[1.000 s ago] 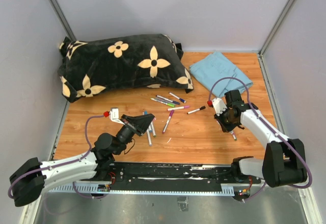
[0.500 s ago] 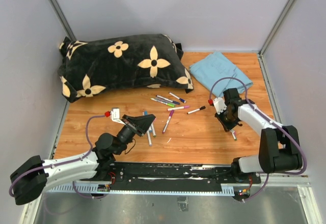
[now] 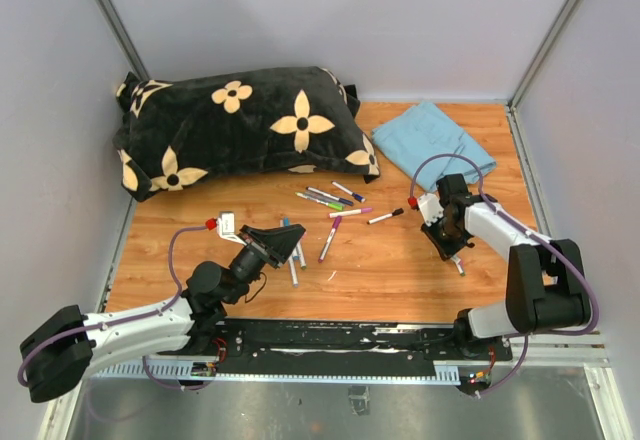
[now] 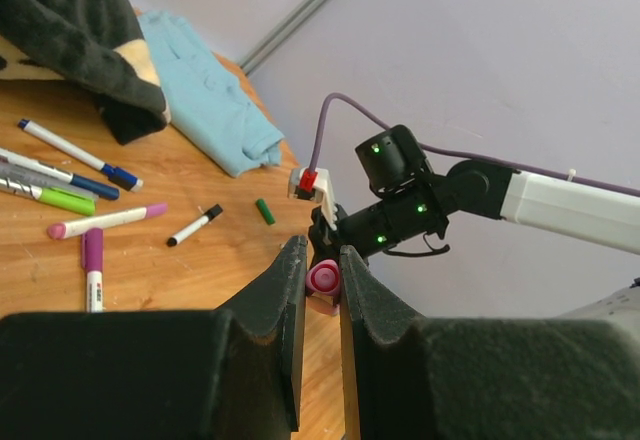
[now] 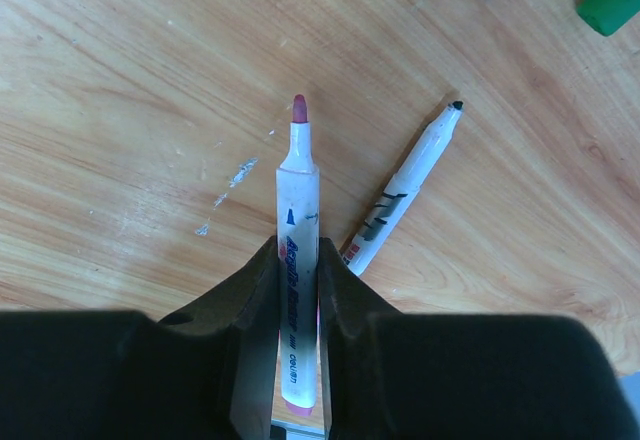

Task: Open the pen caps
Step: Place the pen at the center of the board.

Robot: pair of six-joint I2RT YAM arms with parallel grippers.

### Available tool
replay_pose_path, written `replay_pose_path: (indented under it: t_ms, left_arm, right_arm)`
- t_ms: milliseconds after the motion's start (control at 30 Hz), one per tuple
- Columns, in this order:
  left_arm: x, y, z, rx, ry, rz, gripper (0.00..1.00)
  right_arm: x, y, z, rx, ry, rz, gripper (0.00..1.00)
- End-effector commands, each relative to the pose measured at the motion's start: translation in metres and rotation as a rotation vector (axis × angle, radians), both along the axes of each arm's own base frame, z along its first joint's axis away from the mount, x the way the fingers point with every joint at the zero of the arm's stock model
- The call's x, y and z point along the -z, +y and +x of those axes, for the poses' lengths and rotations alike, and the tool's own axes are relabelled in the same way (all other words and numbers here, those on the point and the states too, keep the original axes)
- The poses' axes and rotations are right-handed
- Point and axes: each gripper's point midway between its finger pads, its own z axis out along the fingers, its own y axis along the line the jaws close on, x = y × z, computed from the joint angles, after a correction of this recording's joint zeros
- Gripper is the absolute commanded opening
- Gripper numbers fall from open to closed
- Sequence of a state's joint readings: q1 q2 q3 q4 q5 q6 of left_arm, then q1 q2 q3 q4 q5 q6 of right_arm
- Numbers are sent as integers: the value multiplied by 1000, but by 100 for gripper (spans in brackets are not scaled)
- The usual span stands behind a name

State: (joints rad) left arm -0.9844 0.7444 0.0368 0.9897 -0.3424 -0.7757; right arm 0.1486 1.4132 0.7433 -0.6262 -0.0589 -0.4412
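In the left wrist view my left gripper [image 4: 320, 260] is shut on a pink pen cap [image 4: 323, 278], whose round end shows between the fingertips. Seen from the top, that gripper [image 3: 297, 236] hovers over the table left of centre. My right gripper [image 5: 297, 260] is shut on an uncapped white pen barrel [image 5: 297, 190]; its pink tip points away, low over the wood. From above, the right gripper [image 3: 450, 243] is at the right. A loose green cap [image 5: 612, 0] lies nearby. Several capped pens [image 3: 330, 200] lie mid-table.
An uncapped black-tipped pen [image 5: 400, 200] lies right of the held barrel. A black flowered pillow [image 3: 240, 125] fills the back left and a folded blue cloth [image 3: 432, 140] lies at the back right. Grey walls enclose the wooden table [image 3: 380, 270].
The right arm has drawn its gripper slightly back and to the left, with its elbow swinging inward. The left arm has hardly moved.
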Motion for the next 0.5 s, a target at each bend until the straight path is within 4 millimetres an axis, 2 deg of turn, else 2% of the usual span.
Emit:
replay_pose_path:
  t_ms: [0, 467]
  left_arm:
    - [-5, 2, -1, 2, -11, -25, 1]
    - [-5, 1, -1, 5, -12, -24, 0]
  right_arm:
    - [-5, -2, 5, 26, -1, 1, 20]
    - [-3, -1, 3, 21, 17, 6, 23]
